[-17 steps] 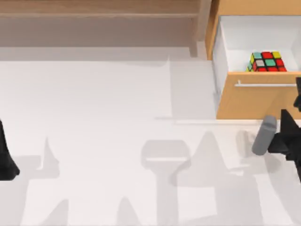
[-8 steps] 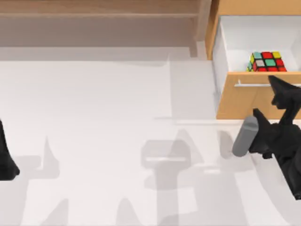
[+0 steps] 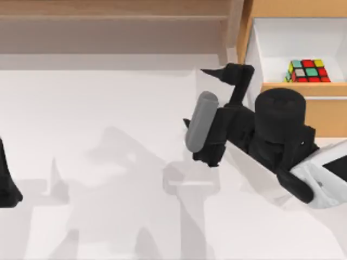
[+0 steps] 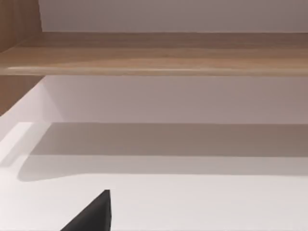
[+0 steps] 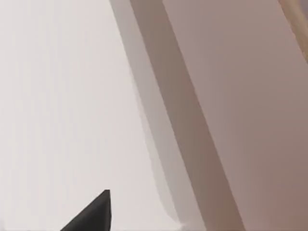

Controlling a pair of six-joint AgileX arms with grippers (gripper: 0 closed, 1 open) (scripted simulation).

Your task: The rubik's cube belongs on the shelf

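Moved: your right arm swung in from the surface's right edge toward centre since 0.5 s ago; cube hasn't shifted.
Right fingers: two pointed black tips (image 3: 212, 73) visible, one aimed left just in front of the shelf post; 2nd finger pokes out left of the grey cylinder, so they are wide apart. Nothing seen held.
Right gripper (image 3: 230, 76): over the surface (image 3: 108, 108), beside the drawer's left wall, well apart from the cube.
Right arm: black body w/ grey cylinder (image 3: 201, 121), white link running off to your right edge.
Rubik's cube (image 3: 308, 71): inside the open white drawer (image 3: 282, 43) of the orange-wood cabinet (image 3: 320, 111), against the drawer front, red/green/yellow stickers up.
Shelf (image 3: 114, 10): along the far edge, light-brown board, upright post at its right end next to the cabinet; board bare in the left wrist view (image 4: 159, 53).
Left arm: parked at the surface's left edge (image 3: 6, 181).
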